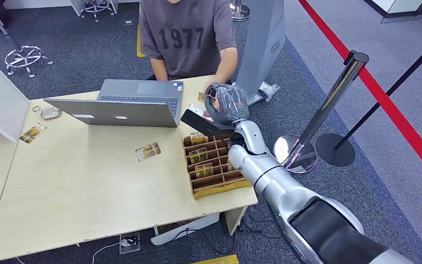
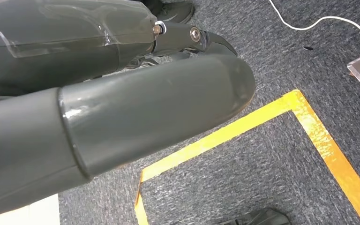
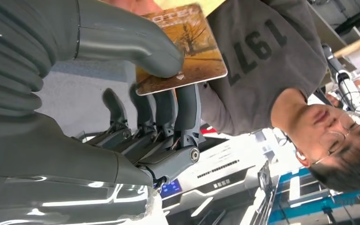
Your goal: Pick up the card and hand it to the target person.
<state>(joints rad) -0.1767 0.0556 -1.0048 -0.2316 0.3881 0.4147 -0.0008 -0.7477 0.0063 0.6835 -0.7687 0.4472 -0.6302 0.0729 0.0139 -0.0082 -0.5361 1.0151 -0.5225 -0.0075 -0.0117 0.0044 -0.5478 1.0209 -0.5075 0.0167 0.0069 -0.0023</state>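
The right arm reaches forward and up from the lower right, over the far right corner of the counter [image 1: 88, 187], with the right robot hand [image 1: 226, 104] raised just in front of the seated person [image 1: 189, 36] in the grey "1977" shirt. That robot hand grasps the card [image 3: 187, 47]: the thick thumb presses on its printed face while the darker fingers [image 3: 187, 110] back it from the other side, standing nearly straight and side by side. The card carries an orange-brown tree picture and juts out past the thumb toward the person's chest. The person's hand [image 1: 211, 91] is at the card's far edge, though whether it actually touches the card is hard to tell.

Below the raised arm sits a cardboard organizer [image 1: 211, 165] holding more cards in its slots. An open laptop [image 1: 126, 104] stands further left.

The left robot hand [image 2: 122, 108] hangs over grey carpet with yellow floor tape [image 2: 262, 122]; I cannot tell whether it is released or clenched.
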